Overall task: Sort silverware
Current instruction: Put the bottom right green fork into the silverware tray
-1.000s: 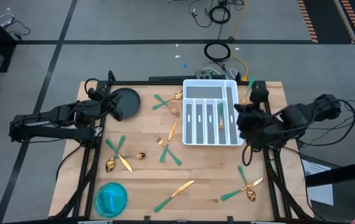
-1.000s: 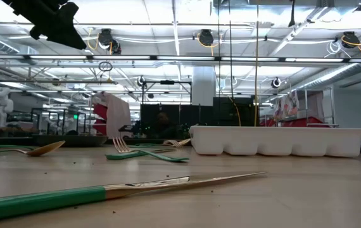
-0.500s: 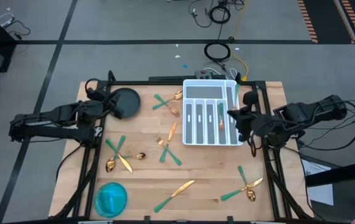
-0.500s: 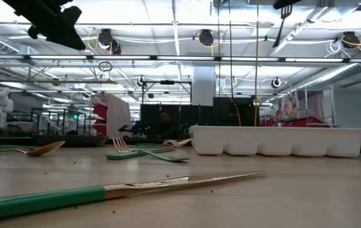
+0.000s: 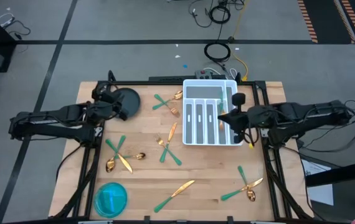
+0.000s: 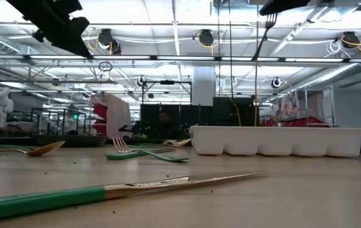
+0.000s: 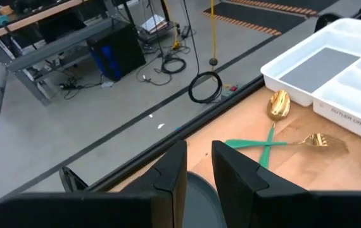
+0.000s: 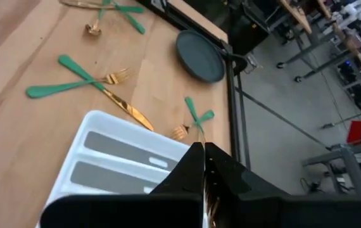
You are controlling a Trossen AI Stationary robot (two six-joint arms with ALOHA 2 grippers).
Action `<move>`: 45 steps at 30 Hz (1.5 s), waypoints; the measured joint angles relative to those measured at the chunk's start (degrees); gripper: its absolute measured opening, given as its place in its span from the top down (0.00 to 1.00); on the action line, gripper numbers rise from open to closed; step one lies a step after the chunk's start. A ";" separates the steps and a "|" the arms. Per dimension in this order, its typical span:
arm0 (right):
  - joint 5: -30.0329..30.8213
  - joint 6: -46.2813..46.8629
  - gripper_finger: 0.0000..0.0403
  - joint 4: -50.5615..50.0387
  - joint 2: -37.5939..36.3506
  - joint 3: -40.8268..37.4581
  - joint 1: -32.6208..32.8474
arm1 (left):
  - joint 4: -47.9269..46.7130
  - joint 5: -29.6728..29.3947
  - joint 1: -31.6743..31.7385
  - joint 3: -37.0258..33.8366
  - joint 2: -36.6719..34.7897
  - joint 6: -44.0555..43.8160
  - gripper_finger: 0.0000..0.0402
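Note:
Gold-headed, green-handled silverware lies scattered on the wooden table: a crossed pair by the tray, a knife, a fork, pieces at the left, a knife and a cluster. Some pieces lie in the white tray. My right gripper hovers above the tray, shut on a fork. My left gripper is open with a narrow gap, high over the dark plate. My right gripper pinches the fork between its two fingers near the gold head end; the fingers themselves hide the exact spot. The fork is lifted clear and hangs slanting below the gripper, its handle pointing down high above the tray.
A blue round bowl stands at the near left corner. The tray sits at the far right of the table, the dark plate at the far left. Bare wood shows in the table's middle and near the right edge.
My right gripper has moved toward the table's left, from beside the tray's right edge to above the tray, carrying the fork. In the low view the hanging fork has come into sight and drifted left.

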 joint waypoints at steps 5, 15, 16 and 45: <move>-1.77 0.18 1.00 7.86 -1.85 -6.65 -2.83 | 0.00 0.00 0.00 0.00 0.44 0.02 0.79; -2.06 -3.01 1.00 14.58 -5.17 -17.19 -6.82 | 0.00 0.00 0.00 0.00 0.39 0.20 0.79; -2.11 -3.36 1.00 14.61 -5.17 -17.58 -7.34 | 0.00 0.00 0.00 0.00 0.39 0.20 0.79; -9.58 -4.32 1.00 44.91 -5.43 -41.53 -14.36 | 0.04 -1.22 0.00 0.00 0.35 0.20 0.79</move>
